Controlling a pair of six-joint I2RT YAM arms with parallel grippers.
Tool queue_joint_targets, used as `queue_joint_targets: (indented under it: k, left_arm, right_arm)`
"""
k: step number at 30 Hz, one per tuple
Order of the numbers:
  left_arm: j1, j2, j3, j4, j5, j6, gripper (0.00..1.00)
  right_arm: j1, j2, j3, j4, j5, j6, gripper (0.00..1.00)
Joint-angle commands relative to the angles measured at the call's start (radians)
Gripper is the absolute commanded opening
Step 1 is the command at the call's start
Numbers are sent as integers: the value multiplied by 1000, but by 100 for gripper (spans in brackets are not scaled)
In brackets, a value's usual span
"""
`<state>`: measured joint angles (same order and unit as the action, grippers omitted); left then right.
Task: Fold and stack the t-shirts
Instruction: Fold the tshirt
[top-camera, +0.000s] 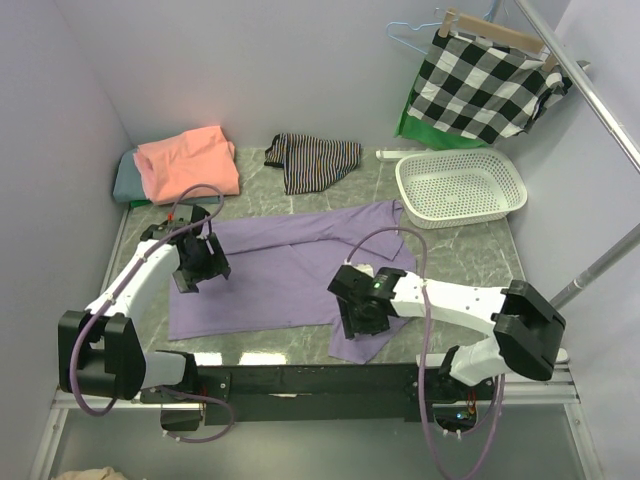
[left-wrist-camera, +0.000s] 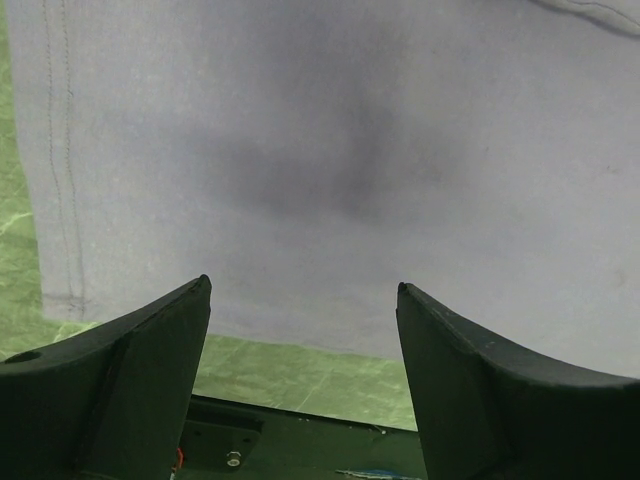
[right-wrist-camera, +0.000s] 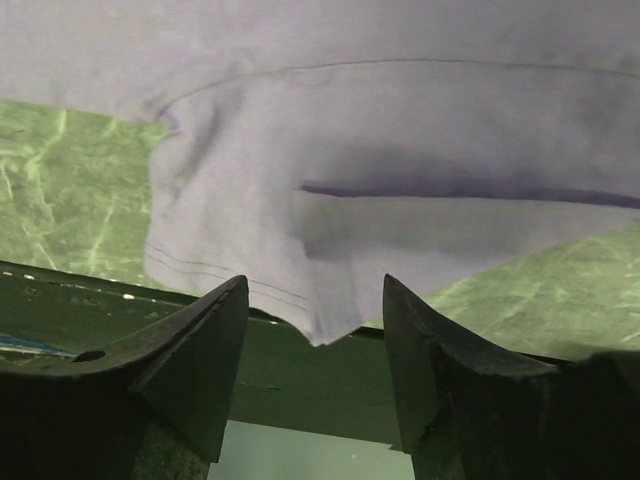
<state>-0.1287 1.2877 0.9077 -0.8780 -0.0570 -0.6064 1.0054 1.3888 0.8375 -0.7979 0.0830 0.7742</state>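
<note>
A lavender-purple t-shirt (top-camera: 270, 275) lies spread flat across the green marble table. A salmon-pink t-shirt (top-camera: 188, 162) sits folded at the back left, on top of a grey-teal one (top-camera: 124, 180). My left gripper (top-camera: 200, 264) hovers over the lavender shirt's left part. It stands open (left-wrist-camera: 302, 290) above the shirt's (left-wrist-camera: 350, 150) near hem, with nothing between its fingers. My right gripper (top-camera: 358, 318) is over the shirt's near right sleeve. It is open (right-wrist-camera: 315, 290), and the sleeve corner (right-wrist-camera: 320, 320) hangs over the table's front edge between the fingers, ungripped.
A black-and-white striped cloth (top-camera: 312, 158) lies at the back centre. A white perforated basket (top-camera: 460, 185) stands at the back right. A checked cloth (top-camera: 485, 85) hangs on a wooden hanger above it. Bare marble table (top-camera: 470, 250) lies right of the shirt. Walls close in left and behind.
</note>
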Motion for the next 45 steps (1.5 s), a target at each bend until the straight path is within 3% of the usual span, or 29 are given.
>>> queue_joint_targets:
  k: [1,10,12,15,16,19,31,37,45]
  left_arm:
    - [-5,-28,-9,27,20,-13,80]
    - [-5,-59,-67,59,31,-52,79]
    - [-5,-67,-75,62,25,-61,78]
    - [-6,-76,-70,50,0,-72,78]
    - [-6,-80,-72,48,-1,-75,78]
    - [-6,-91,-73,33,-15,-85,78]
    - [-32,-183,-115,-44,-32,-211,74]
    - [-145,-165,-116,-130,-79,-314,73]
    - [-417,-212,-269,-26,-205,-806,74]
  right_arm:
    - [42,64,46,-27,53,37,61]
    - [55,128,3,8,103,53,52]
    - [56,133,-3,14,103,50,43]
    - [56,118,-11,20,109,45,22]
    - [56,104,-11,13,119,45,11]
    - [56,63,-17,5,130,40,0]
    - [52,-267,-54,-32,235,48,0]
    - [30,-306,-78,32,219,-22,0]
    - [-14,-315,-29,77,187,-159,0]
